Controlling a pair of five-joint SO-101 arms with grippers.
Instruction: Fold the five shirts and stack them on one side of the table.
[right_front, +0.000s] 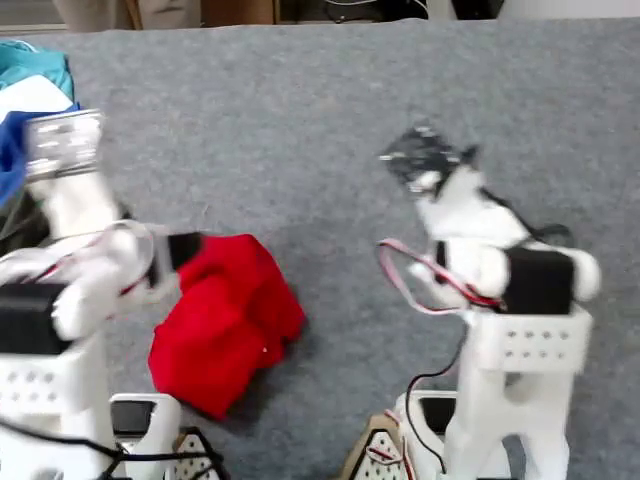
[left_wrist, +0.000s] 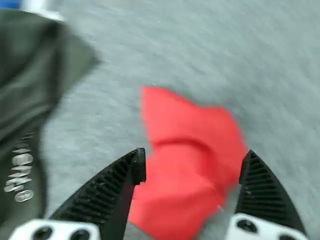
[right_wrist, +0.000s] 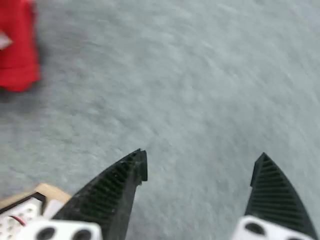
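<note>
The left arm (right_front: 80, 260) is bent low and angled inward, its left gripper (left_wrist: 194, 152) spread wide. The right arm (right_front: 470, 230) stretches forward, its right gripper (right_wrist: 202, 154) gaping too.

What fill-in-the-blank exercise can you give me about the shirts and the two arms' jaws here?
1. The crumpled shirt by the left arm is ___ in colour.
2. The left jaws stand ___ near that shirt.
3. The right jaws, also open, hang over the bare ___ table.
4. More shirts lie piled at the table's far ___ corner.
Missing words: red; open; grey; left.
</note>
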